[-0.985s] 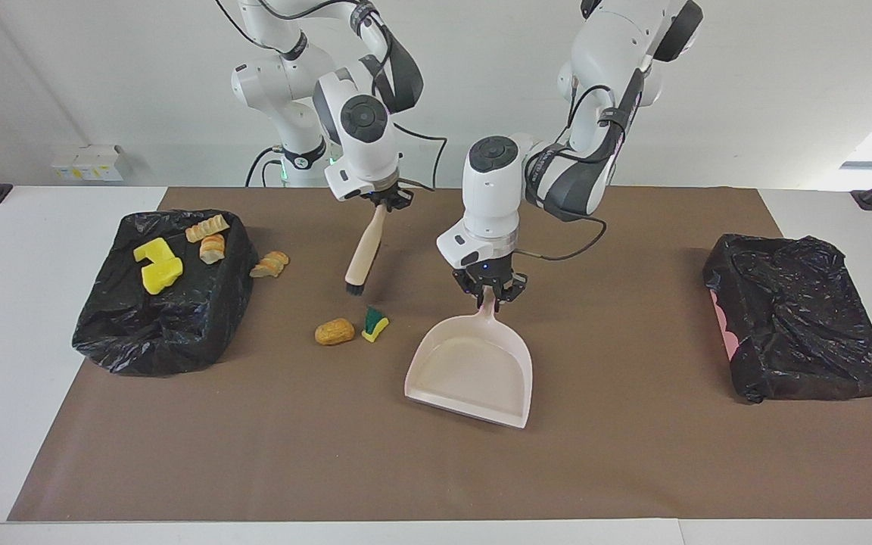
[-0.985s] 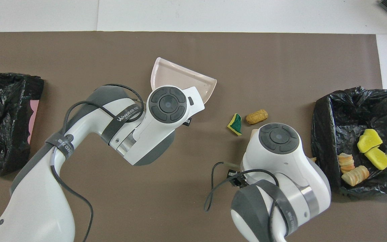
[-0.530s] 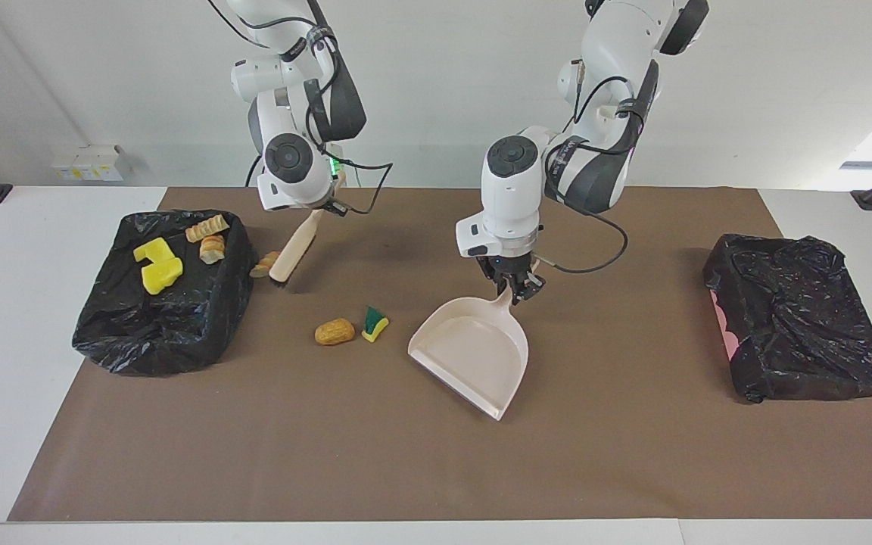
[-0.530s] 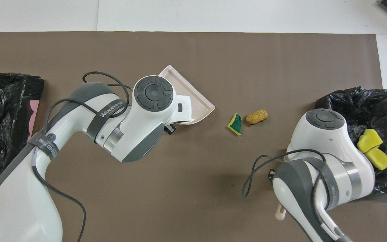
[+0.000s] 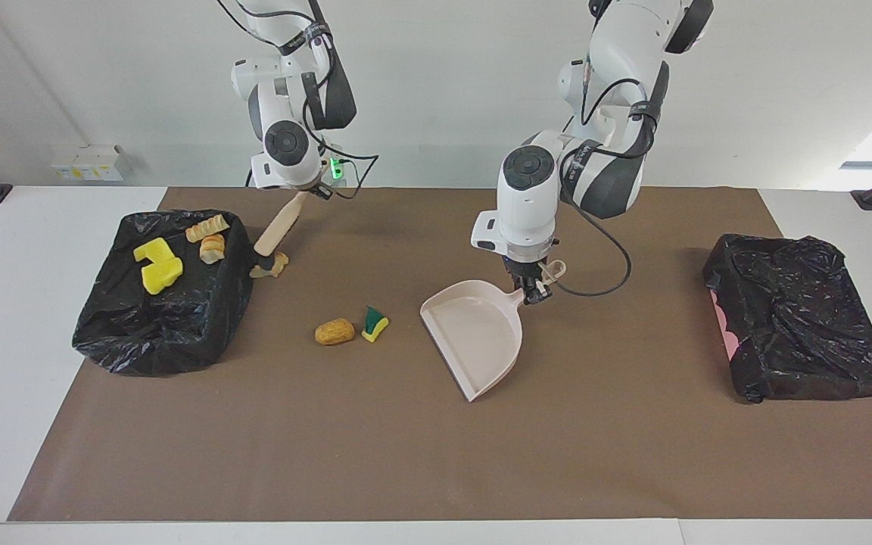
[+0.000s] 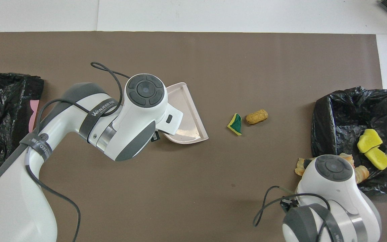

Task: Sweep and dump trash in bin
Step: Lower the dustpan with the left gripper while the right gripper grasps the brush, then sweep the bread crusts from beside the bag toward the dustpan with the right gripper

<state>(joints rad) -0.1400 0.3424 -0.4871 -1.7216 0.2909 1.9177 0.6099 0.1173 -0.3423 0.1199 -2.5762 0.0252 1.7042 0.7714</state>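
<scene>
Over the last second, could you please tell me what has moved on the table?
The right end effector swung the brush to the bread lump beside the bin. The left end effector turned the dustpan toward the scraps. Sponge wedge and brown lump stayed.

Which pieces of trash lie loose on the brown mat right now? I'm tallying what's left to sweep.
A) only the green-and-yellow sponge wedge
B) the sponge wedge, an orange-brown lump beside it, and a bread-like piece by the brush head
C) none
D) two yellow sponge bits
B: the sponge wedge and orange-brown lump lie together mid-mat, and a bread-like piece sits at the brush head beside the bin.
</scene>
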